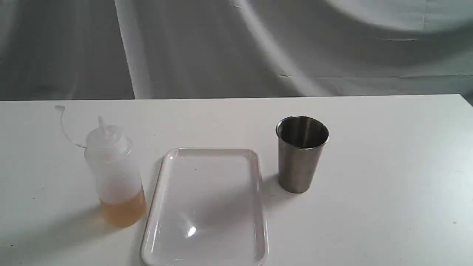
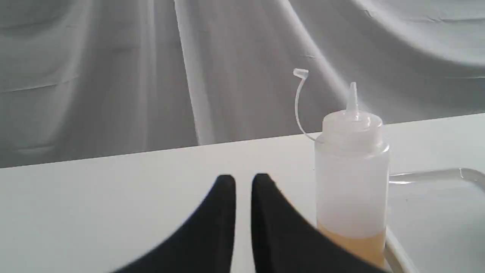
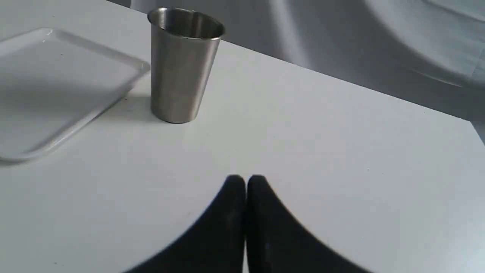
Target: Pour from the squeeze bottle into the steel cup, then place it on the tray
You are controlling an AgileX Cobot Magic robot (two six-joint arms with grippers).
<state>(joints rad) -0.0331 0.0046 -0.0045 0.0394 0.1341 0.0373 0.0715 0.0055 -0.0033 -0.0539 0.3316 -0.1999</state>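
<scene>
The squeeze bottle [image 1: 115, 173] stands upright on the left of the white table, amber liquid in its bottom, its cap strap curling up behind it. Just right of it lies the tray [image 1: 207, 207], bare. The steel cup [image 1: 301, 153] stands upright right of the tray. Neither gripper shows in the exterior view. In the left wrist view my left gripper [image 2: 243, 182] is slightly open and holds nothing, with the squeeze bottle [image 2: 352, 174] a little ahead and off to one side. My right gripper [image 3: 245, 181] is shut and bare, some way short of the steel cup [image 3: 182, 64].
A grey draped cloth [image 1: 236, 48] hangs behind the table's far edge. The white table [image 1: 388, 177] stretches bare to the right of the cup. The tray [image 3: 57, 87] sits beside the cup in the right wrist view.
</scene>
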